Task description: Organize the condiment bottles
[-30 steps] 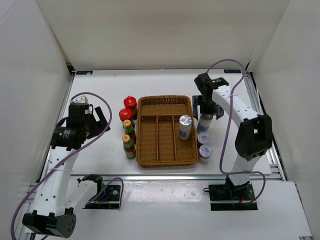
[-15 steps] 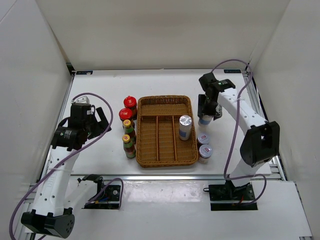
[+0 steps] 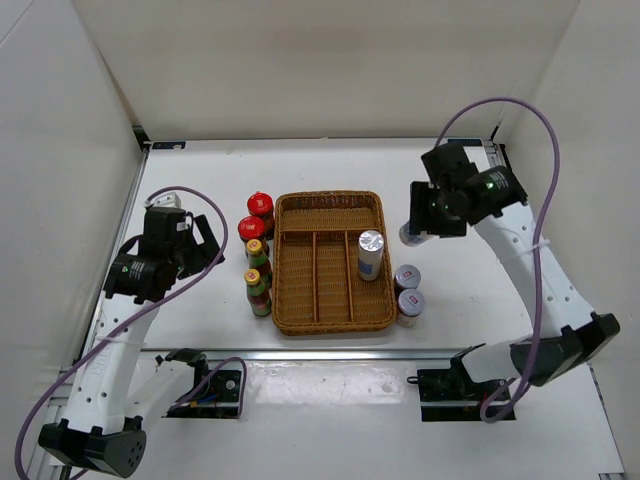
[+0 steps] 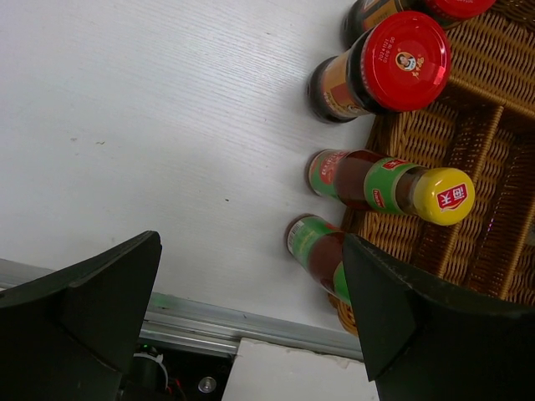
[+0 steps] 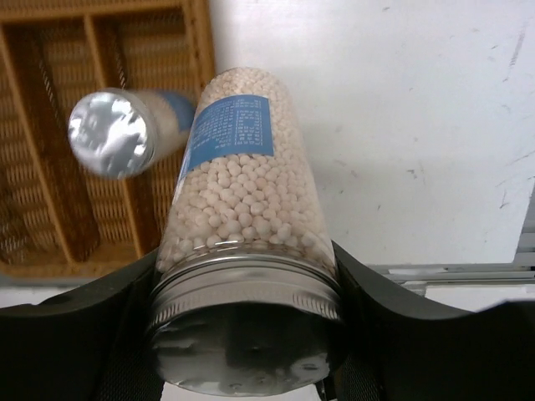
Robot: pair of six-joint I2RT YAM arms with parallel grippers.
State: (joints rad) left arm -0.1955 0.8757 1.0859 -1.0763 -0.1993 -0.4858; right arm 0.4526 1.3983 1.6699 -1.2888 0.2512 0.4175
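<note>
Jar [image 5: 242, 225] in right claw [image 5: 242, 330], wicker tray [image 5: 201, 50] beside

Second red-lidded jar [image 4: 456, 7] cut by top edge, far silver-topped jar [image 5: 113, 134] blurred (label unreadable)

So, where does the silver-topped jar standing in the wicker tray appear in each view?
Top external: silver-topped jar, in the right long compartment.
Left wrist: not in it.
Right wrist: silver-topped jar upper left, blurred, beside the gripped jar.
Shared landmark: wicker tray, in all three views.
</note>
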